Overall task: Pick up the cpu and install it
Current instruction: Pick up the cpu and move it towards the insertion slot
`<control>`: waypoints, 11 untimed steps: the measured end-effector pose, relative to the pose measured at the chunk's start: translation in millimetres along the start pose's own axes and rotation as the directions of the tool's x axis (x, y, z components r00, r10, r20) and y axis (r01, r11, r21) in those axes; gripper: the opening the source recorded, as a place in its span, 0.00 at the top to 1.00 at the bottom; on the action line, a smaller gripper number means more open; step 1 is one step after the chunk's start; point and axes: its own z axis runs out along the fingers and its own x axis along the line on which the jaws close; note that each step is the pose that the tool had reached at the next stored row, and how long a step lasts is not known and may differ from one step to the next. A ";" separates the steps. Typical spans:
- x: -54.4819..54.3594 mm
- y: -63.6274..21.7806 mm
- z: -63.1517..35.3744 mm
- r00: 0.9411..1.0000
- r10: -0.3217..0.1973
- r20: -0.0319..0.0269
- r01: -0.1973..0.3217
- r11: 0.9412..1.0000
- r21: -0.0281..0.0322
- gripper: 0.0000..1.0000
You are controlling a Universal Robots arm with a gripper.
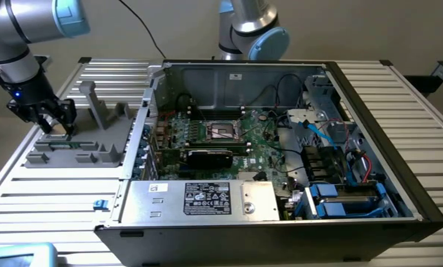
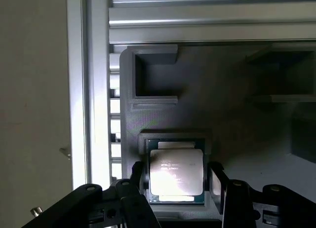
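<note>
The cpu [image 2: 176, 171], a small square chip with a shiny silver top and green rim, lies in a recess of the grey holder tray [image 2: 163, 90]. My gripper [image 2: 176, 177] reaches down over it, and its black fingers [image 2: 139, 176] stand open beside two opposite edges of the chip. In the exterior view the gripper [image 1: 56, 127] stands over the far corner of the holder tray [image 1: 80, 150] at that view's left, with the cpu [image 1: 57, 135] just visible between the fingertips. The motherboard socket [image 1: 225, 130] sits inside the open computer case.
The open computer case [image 1: 280, 139] lies on the slatted aluminium table [image 1: 28, 189], to the exterior view's right of the tray. A black graphics card [image 1: 210, 156] sits just below the socket. Upright posts [image 1: 95, 105] rise from the tray. A second arm [image 1: 251, 33] stands behind the case.
</note>
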 end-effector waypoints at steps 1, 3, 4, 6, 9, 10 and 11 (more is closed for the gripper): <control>0.0 0.0 0.0 1.000 0.000 0.000 0.000 1.000 0.000 0.40; 0.0 0.0 -0.1 1.000 0.000 0.000 0.000 1.000 0.000 0.45; 0.0 0.0 -0.1 1.000 0.000 0.000 0.000 1.000 0.000 0.45; 0.0 0.0 -0.1 1.000 0.000 0.000 0.000 1.000 0.000 0.45; 0.0 0.2 -3.2 1.000 0.000 0.000 0.000 1.000 0.000 0.45; 0.1 0.2 -5.7 1.000 0.000 0.000 0.000 1.000 0.000 0.45; 0.1 0.3 -8.4 1.000 0.000 0.000 0.000 1.000 0.000 0.45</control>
